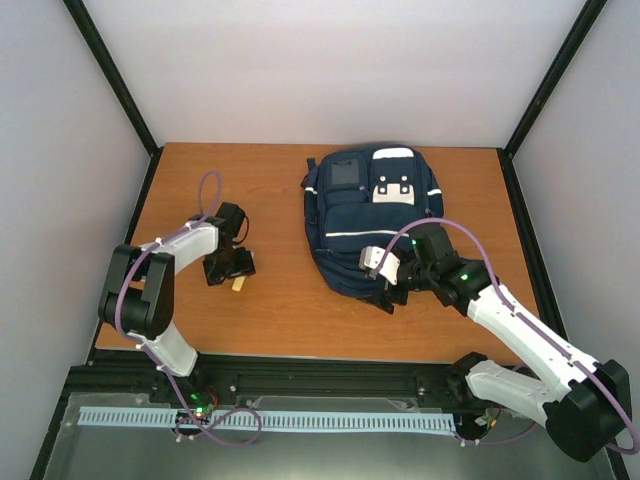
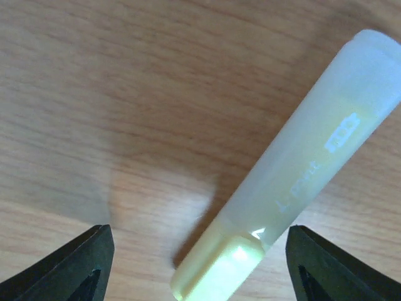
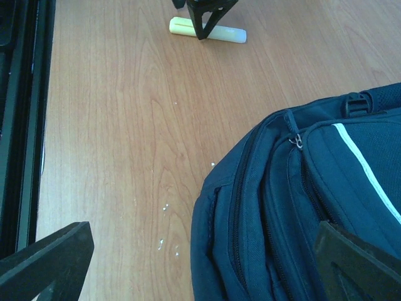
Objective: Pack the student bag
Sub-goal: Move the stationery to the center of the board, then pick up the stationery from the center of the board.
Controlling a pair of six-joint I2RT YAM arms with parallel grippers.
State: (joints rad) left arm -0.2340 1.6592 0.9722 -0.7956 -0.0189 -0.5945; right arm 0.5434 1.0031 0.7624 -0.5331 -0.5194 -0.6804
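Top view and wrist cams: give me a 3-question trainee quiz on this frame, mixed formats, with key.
1. True or false: the left gripper is shut on the highlighter.
2. Where does the student bag lie? A) on the right half of the table B) hanging from the left gripper C) off the table
3. Fill in: the gripper open at the bag's near end is the ___ one.
Key: 1 false, its jaws stand open astride the highlighter, which lies on the table. 2 A. 3 right gripper.
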